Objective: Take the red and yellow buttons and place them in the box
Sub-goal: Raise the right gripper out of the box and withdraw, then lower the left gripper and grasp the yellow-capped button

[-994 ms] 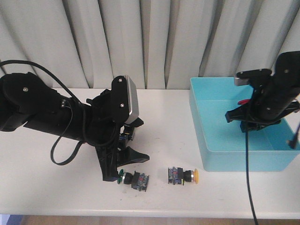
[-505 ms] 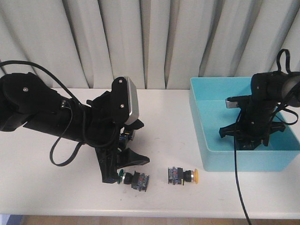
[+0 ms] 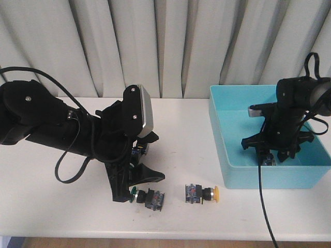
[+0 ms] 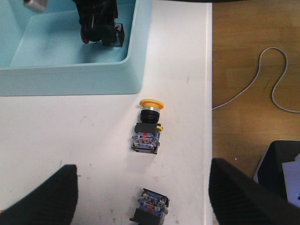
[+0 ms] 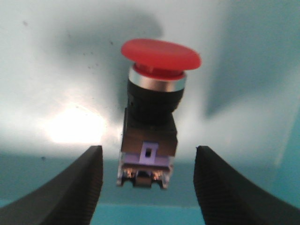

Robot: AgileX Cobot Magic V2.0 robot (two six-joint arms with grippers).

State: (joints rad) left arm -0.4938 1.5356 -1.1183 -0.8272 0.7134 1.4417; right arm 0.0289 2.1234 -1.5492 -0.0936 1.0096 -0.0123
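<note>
Red button lies on the floor of the box, between the spread jaws of the right gripper, touching neither finger. Since 1.0 s ago the right gripper has dropped from above the rim to inside the box. Yellow button unchanged on the worktop, ahead of the left gripper, jaws wide open; green-capped switch just beside them.

Bare table surrounds the yellow button; the green-capped switch lies near, the box wall just beyond.
</note>
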